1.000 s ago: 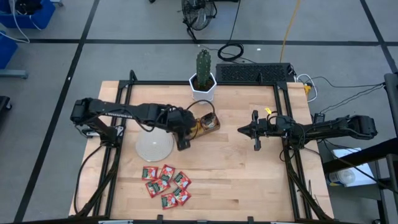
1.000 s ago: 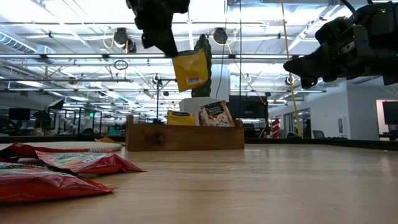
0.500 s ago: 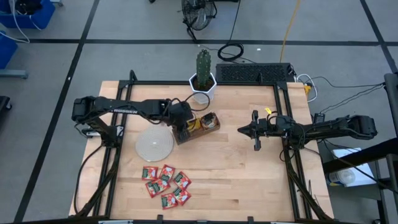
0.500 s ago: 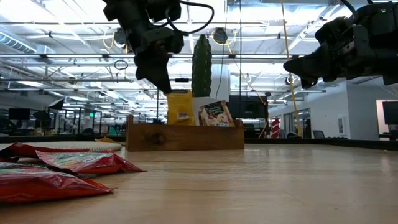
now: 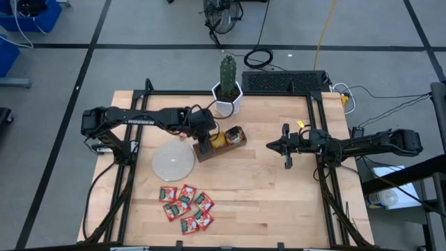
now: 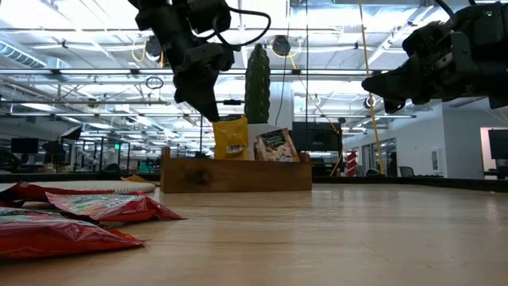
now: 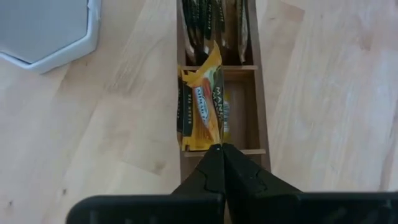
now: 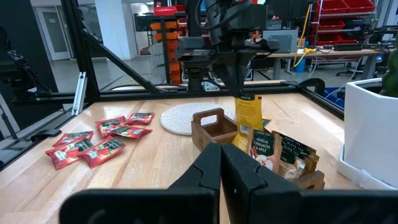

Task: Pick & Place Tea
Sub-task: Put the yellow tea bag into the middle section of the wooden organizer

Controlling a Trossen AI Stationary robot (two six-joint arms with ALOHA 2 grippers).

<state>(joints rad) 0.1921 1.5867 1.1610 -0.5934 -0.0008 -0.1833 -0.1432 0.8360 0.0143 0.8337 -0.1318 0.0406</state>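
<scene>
Left jaws (image 5: 205, 137) pinched on orange-yellow sachet (image 7: 205, 109), upright in tray's (image 5: 202, 154) middle compartment, frame center.

The left arm (image 5: 136, 120) reads "ROSSEN", and a dark-print sachet (image 8: 292, 155) in the tray reads "VANILLA CINNAMON APPLE".

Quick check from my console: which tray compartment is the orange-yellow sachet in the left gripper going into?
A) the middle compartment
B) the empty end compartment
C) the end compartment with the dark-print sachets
A: in the left wrist view the orange-yellow sachet, pinched by the left gripper, hangs into the tray's middle compartment.
</scene>
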